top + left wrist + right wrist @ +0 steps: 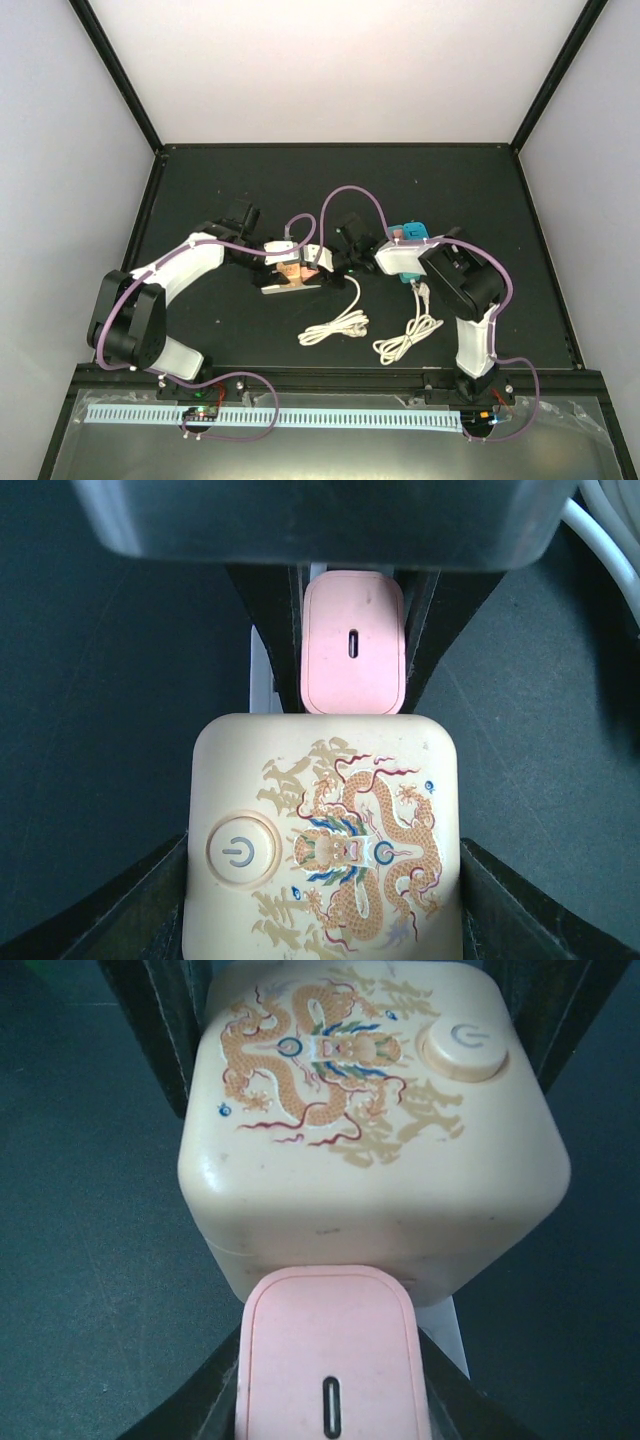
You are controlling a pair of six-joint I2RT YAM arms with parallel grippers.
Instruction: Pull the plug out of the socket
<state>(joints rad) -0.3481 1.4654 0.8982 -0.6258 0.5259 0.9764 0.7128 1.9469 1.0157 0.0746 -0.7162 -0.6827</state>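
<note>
A cream cube socket [325, 840] with a dragon print and a power button sits between my left gripper's [323, 880] fingers [150, 905], which are shut on its sides. A pink plug [354, 645] with a slot in its top sits flush against the socket's far face, with no gap showing. My right gripper [335, 1390] is shut on the pink plug [335, 1370], facing the socket [370, 1110]. In the top view the two grippers meet at mid-table, left [283, 262] and right [335, 262], around the socket [290, 272].
A white flat piece [290, 288] lies under the socket. Two coiled white cables [335, 325] [408, 335] lie on the black table nearer the arm bases. A teal object [410, 232] sits behind the right arm. A white cable [610, 530] also shows in the left wrist view.
</note>
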